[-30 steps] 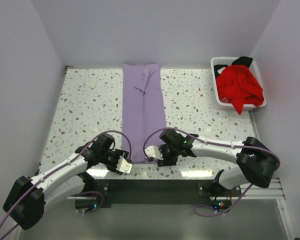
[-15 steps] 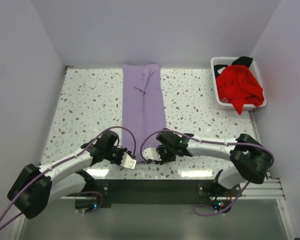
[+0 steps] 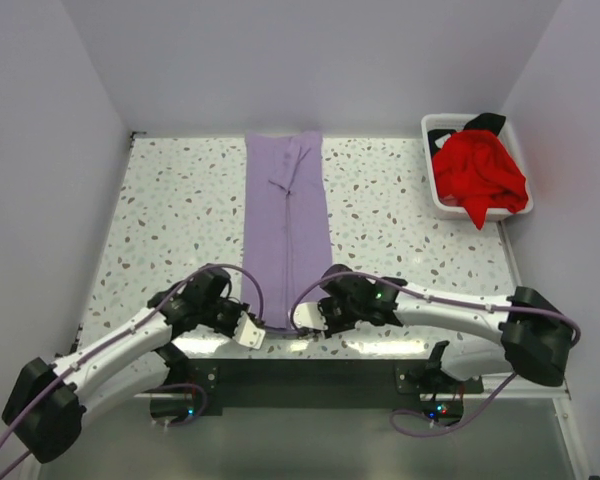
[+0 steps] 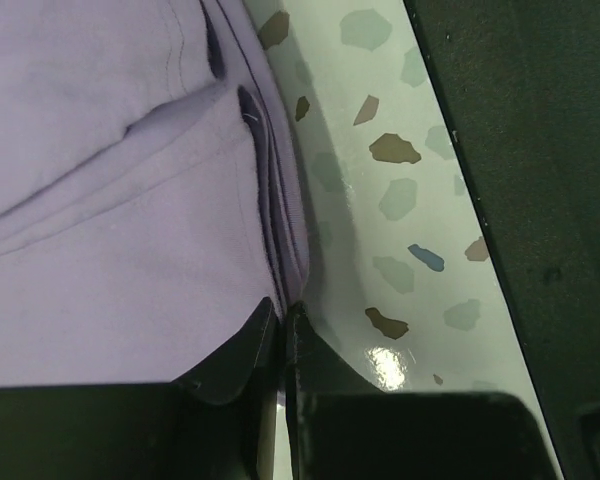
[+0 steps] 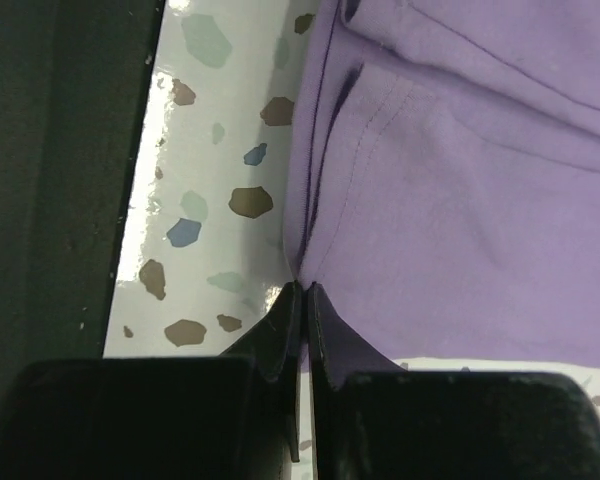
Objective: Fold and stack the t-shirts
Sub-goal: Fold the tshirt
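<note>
The lavender-purple t-shirt (image 3: 286, 230) lies folded into a long narrow strip down the middle of the speckled table, with its near end at the front edge. My left gripper (image 3: 252, 330) is shut on the strip's near left corner. The left wrist view shows that gripper (image 4: 283, 308) pinching the layered hem of the t-shirt (image 4: 110, 200). My right gripper (image 3: 305, 318) is shut on the near right corner. In the right wrist view this gripper (image 5: 305, 287) bites the folded edge of the t-shirt (image 5: 460, 200). The red t-shirt (image 3: 477, 175) and the black one (image 3: 485, 122) lie crumpled at the far right.
A white plastic basket (image 3: 432, 195) at the far right corner holds the red and black shirts. The table's front edge and a dark rail (image 3: 300, 375) run just in front of both grippers. Pale walls close in the left, back and right sides.
Both grippers have gone from partly open to shut on the near corners of the purple t-shirt. The left one has barely shifted sideways, and the strip itself has barely moved.
</note>
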Robot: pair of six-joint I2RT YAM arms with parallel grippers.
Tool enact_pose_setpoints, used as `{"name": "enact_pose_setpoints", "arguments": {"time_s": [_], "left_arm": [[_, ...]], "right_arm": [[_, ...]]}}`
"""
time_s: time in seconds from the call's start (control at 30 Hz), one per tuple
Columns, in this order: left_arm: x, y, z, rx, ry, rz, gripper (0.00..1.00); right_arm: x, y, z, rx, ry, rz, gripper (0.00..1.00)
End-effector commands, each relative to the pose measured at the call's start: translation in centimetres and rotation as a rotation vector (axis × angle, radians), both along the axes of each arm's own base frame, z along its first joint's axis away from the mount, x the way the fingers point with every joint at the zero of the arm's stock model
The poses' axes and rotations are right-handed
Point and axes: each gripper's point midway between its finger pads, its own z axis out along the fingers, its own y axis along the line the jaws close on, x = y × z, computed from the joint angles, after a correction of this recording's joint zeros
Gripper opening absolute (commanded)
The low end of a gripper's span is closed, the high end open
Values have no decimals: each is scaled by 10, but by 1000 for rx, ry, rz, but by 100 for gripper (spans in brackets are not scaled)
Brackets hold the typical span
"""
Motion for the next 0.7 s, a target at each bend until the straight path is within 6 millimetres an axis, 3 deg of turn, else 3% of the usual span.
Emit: {"name": "enact_pose_setpoints", "arguments": {"time_s": [0.0, 0.1, 0.17, 0.2, 0.27, 0.37, 0.4, 0.5, 0.53, 0.6, 0.63, 0.67], "left_arm": [[-10, -8, 32, -65, 0, -51, 0], [12, -11, 58, -94, -93, 17, 0], [27, -10, 64, -87, -109, 44, 0], [45, -7, 79, -122, -143, 71, 0], [70, -4, 88, -128, -149, 114, 0], [101, 0, 88, -106, -182, 130, 0], [115, -4, 100, -130, -229, 127, 0], [146, -9, 95, -115, -249, 132, 0], [154, -10, 96, -116, -259, 136, 0], [178, -9, 105, -127, -300, 158, 0], [186, -9, 97, -116, -283, 161, 0], [196, -5, 97, -113, -289, 177, 0]], "right_arm": [[-11, 4, 31, 86, 16, -7, 0], [-3, 6, 49, 111, -7, -25, 0], [13, 11, 63, 146, -33, -35, 0], [20, 12, 67, 156, -48, -31, 0], [38, 16, 74, 175, -59, -39, 0], [69, 20, 79, 189, -90, -34, 0], [78, 21, 81, 193, -99, -33, 0], [115, 26, 82, 197, -142, -1, 0], [127, 31, 90, 218, -163, 9, 0], [149, 32, 80, 204, -153, 17, 0], [163, 39, 92, 224, -176, 27, 0], [173, 37, 89, 217, -168, 18, 0]]}}
